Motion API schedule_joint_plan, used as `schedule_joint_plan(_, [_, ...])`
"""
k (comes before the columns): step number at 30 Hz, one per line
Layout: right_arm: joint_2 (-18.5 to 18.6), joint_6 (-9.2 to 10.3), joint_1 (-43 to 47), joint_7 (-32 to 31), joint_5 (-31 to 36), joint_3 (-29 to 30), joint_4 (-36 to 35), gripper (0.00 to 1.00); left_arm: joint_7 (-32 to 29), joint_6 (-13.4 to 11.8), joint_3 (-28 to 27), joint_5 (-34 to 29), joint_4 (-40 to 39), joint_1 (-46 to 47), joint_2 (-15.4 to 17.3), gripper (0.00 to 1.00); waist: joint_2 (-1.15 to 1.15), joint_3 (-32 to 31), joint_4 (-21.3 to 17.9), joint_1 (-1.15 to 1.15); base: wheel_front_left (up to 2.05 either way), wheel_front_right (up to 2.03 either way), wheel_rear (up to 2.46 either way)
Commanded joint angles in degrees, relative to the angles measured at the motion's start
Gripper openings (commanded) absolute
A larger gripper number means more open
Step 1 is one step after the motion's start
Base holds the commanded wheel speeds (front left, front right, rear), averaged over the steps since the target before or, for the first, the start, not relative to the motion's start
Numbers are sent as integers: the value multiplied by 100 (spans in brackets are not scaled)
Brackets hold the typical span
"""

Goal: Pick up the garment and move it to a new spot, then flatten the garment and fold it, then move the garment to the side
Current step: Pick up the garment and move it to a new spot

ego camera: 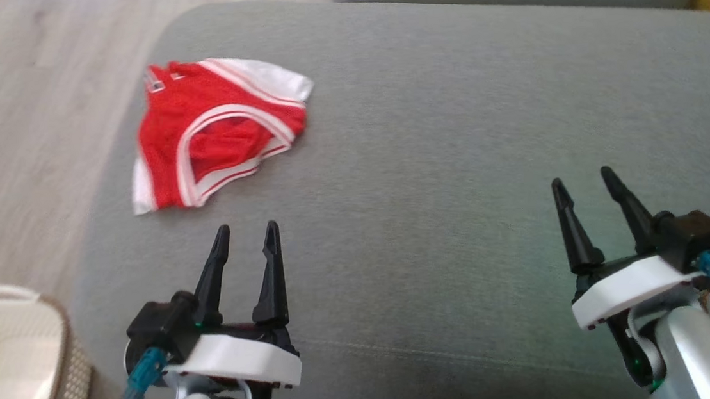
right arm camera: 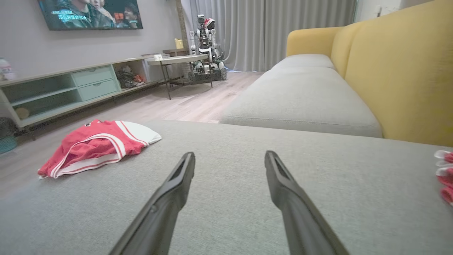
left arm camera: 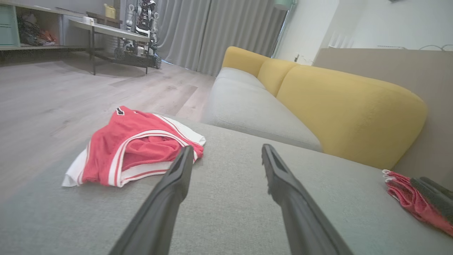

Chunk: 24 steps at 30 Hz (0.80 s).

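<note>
Head view: the crumpled red-and-white mesh garment [ego camera: 214, 131] on the grey fabric sofa cushion [ego camera: 441, 153] looks light and limp; pinch its near hem. Left gripper [ego camera: 247, 227] and right gripper [ego camera: 581, 175] gape wide, empty.

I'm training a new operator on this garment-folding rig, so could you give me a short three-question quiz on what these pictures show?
1. Multiple choice: the red and white garment lies nearest A) the left gripper, B) the right gripper, C) neither, being equally far from both.
2. True or false: the garment hangs from the right gripper.
3. Missing word: both grippers' jaws stand ____.
Key: 1 A; 2 false; 3 open.
</note>
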<state>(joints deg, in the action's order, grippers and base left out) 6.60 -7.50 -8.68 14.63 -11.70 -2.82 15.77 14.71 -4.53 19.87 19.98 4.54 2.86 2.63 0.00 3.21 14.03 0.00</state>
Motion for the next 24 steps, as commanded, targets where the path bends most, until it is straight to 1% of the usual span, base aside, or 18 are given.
schedule_joint_plan(1, [24,1,-73,37,-21,-162,-185,100,29,-9,-192,8,-221,116,25,100,0,-53,227,0,0,0,0])
schedule_joint_plan(4, [19,1,-47,37,-25,-208,-115,100,29,-1,-217,-7,-257,53,25,100,0,-96,498,0,0,0,0])
schedule_joint_plan(5, [5,1,-27,37,-24,-258,-80,100,29,5,-235,-4,-263,8,25,100,0,-143,682,0,0,0,0])
schedule_joint_plan(6, [-3,1,-13,37,-26,-276,-63,100,29,17,-236,-15,-260,-13,25,100,0,-166,775,0,0,0,0])
schedule_joint_plan(13, [-89,1,43,37,-63,-360,8,100,29,42,-325,-72,-294,-182,25,100,0,-269,1256,0,0,0,0])
schedule_joint_plan(24, [-95,1,-32,37,-103,-523,113,100,29,-19,-471,-43,-426,-309,25,100,0,-196,1349,0,0,0,0])
